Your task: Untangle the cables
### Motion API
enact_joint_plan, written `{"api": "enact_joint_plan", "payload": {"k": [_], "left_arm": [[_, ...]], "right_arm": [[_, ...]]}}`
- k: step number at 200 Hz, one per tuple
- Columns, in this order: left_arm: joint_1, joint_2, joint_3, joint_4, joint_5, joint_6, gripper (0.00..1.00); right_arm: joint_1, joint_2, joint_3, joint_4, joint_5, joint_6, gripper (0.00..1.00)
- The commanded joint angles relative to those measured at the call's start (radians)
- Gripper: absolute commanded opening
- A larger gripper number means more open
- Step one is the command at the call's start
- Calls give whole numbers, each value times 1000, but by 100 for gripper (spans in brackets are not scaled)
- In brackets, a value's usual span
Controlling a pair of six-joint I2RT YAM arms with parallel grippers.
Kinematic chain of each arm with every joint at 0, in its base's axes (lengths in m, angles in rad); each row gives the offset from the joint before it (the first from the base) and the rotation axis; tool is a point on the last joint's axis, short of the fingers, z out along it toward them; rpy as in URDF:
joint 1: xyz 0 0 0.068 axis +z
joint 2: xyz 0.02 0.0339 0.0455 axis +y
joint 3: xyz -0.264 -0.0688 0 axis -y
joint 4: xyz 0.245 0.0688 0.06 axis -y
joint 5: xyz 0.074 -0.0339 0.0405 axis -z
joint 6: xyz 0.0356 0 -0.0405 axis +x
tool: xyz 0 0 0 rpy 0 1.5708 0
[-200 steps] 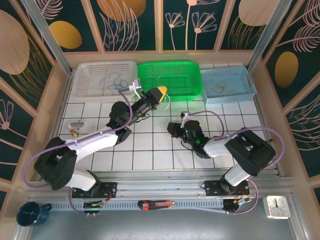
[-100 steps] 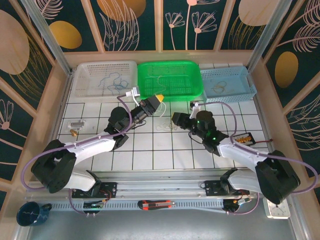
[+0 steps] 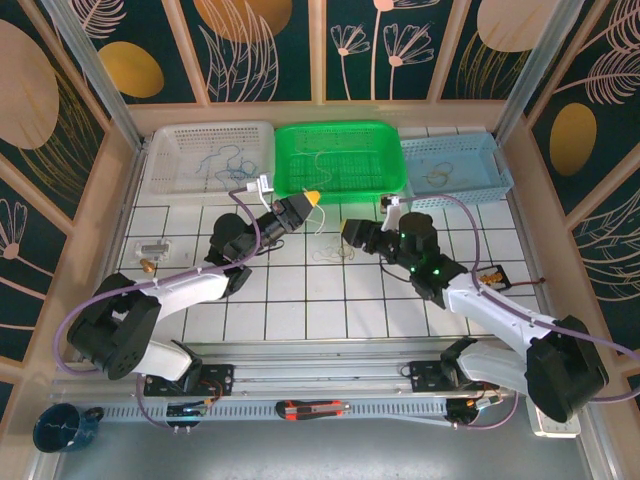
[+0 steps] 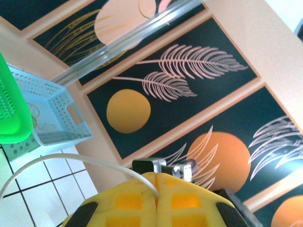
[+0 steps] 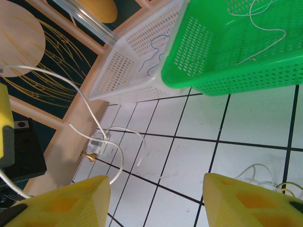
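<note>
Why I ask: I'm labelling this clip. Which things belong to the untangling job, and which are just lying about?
Job: white cable pinched in left hand; cable clump on tiles; open right hand; white basket, green basket, blue basket, holding strands.
Lying about: mug, clock, orange-handled tool.

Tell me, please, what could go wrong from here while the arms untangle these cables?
1. The left gripper is shut on one thin white cable whose loose end dangles. It could slip out, or drag the clump on the table along.
2. The right gripper stands open close to that clump. Closing there might pinch several strands at once and tighten the tangle.
</note>
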Motion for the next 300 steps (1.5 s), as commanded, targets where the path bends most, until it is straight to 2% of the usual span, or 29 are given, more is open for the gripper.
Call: {"api": "enact_joint_plan", "payload": {"k": [1,27,40,63,150,225,300], "left_arm": [[22,-13,12,51,131,66,0],[44,-15,22,35,226,99,0],[48,-15,33,20,260,118,0],[50,-25,37,-40,225,151,0],[49,31,58,66,223,102,0],[49,54,75,88,228,88,0],[49,65,57,142,226,55,0]], "right_arm": [[-29,-19,45,-29,-26,-25,54],[-54,-25,58,-36,-71,-26,54],[-103,-24,58,-26,-113,-20,54],[-122,-17,52,-1,-178,-9,55],[-100,123,19,208,-352,146,56],[-11,272,61,333,-413,207,55],[-2,329,83,424,-445,266,46]]}}
